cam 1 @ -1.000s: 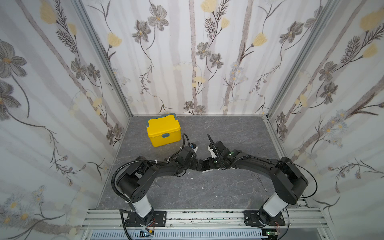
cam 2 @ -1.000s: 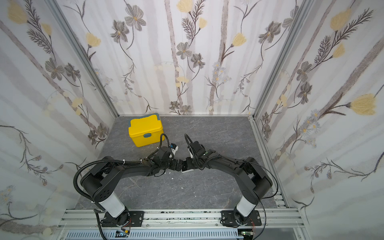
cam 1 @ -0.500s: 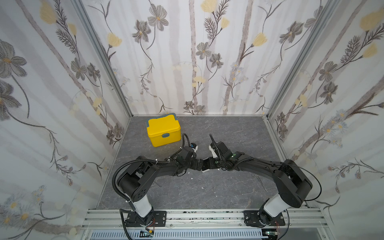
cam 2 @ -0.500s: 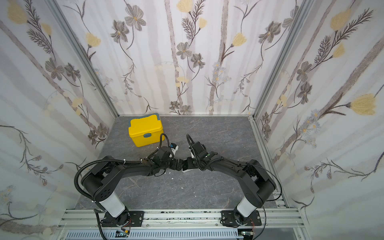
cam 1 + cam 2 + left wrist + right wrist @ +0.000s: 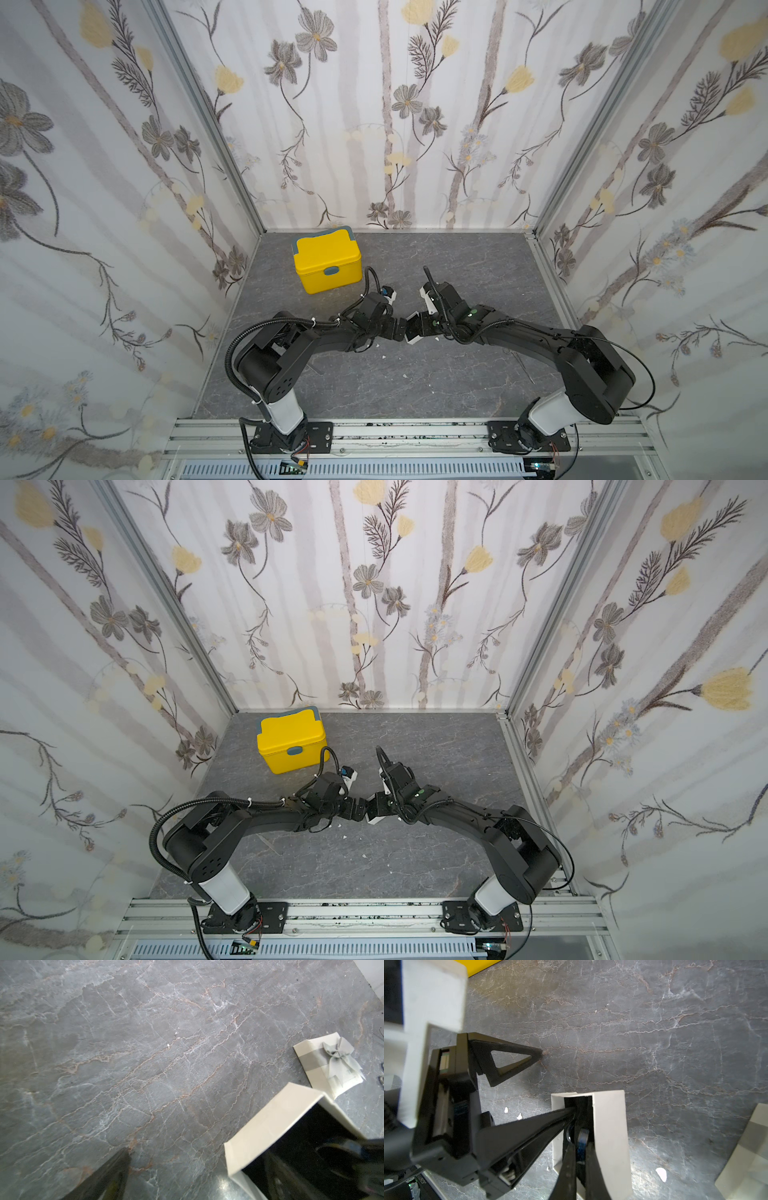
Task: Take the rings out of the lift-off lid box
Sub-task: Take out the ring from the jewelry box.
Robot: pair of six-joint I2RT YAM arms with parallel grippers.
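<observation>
Right pincer [image 5: 580, 1146] reaches into the open lift-off lid box [image 5: 610, 1126]. Its jaws are drawn narrow on what we take to be a black ring [image 5: 583, 1136], standing on edge against the black lining. A dark glint just beside it may be the other ring, though we cannot be sure. Our left pincer [image 5: 558, 1080] stands wide, with one finger inside the box along its wall and the other outside over the grey worktop [image 5: 654, 1043], so it steadies the box without clamping it. The box is near mid-worktop between the two arms, and its bow-printed lid [image 5: 324, 1068] lies near it, not touching.

We judge the pinch to be the weak point. The band is thin, smooth and caught near the fingertips, so a quick lift could drop it back in or flick it out across the worktop. The light cardboard box is unclamped, so a finger dragging on its wall could tip it or carry it up. Both pincers crowd one small opening and could knock together.
</observation>
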